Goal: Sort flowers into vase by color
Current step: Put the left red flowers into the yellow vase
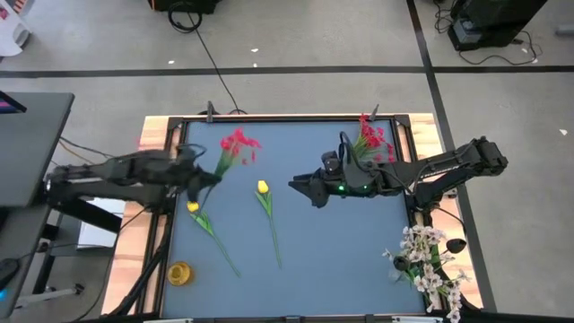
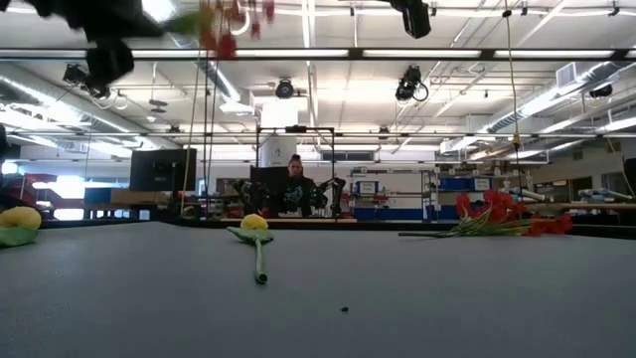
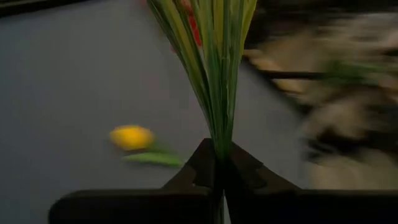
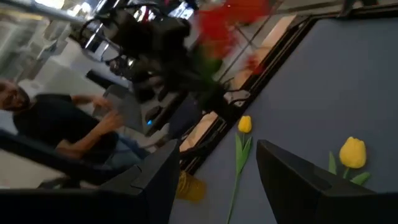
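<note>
Left gripper (image 1: 199, 177) is clamped on the thin green stalks of my red flower stem (image 1: 235, 149), its clustered blooms raised above the blue mat (image 1: 323, 242). Right gripper (image 1: 300, 186) hovers mid-table, dark fingers spread with nothing between them. Two yellow tulips (image 1: 263, 187) lie flat on the mat; a white spray (image 1: 429, 265) and more red blooms (image 1: 371, 139) sit along the right edge.

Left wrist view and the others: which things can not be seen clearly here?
- Red artificial flower stem held by left gripper: blooms cut off by the edge.
- Low view: same flower blurred.
- White blossom sprays: their container hidden, high view.
- Right gripper: open, holding nothing.
</note>
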Available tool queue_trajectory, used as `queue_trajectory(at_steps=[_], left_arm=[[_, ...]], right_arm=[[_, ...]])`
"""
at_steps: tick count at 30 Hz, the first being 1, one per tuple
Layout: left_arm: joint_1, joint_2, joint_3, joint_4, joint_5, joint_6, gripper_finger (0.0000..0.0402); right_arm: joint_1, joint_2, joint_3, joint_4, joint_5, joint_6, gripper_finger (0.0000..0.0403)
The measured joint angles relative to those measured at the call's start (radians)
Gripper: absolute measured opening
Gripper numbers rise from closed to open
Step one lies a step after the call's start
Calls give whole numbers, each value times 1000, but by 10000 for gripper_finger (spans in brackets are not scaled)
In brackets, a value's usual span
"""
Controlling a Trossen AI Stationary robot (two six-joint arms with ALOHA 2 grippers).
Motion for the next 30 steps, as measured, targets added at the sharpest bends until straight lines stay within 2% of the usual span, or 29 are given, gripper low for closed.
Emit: queue_trajectory(at_steps=[3,6,12,15,18,22,27,30], left_arm=[[-135,-50,2,127,48,5,24],[-268,-49,3,227,75,36,26],[-502,67,3,234,49,150,11],[-589,139,2,245,-43,151,10],[-664,182,2,319,-189,186,10],[-735,218,2,453,-365,282,9],[-787,244,2,523,-485,330,9],[-789,244,2,528,-527,337,9]], right_arm=[[-8,0,0,3,-50,-3,221],[-12,0,0,4,-107,15,221],[18,0,0,5,-124,21,221],[45,0,0,5,-85,31,221],[72,0,0,14,-73,17,221],[117,21,0,96,-75,-134,221],[155,147,8,415,-96,-384,221],[153,251,70,496,-102,-472,221]])
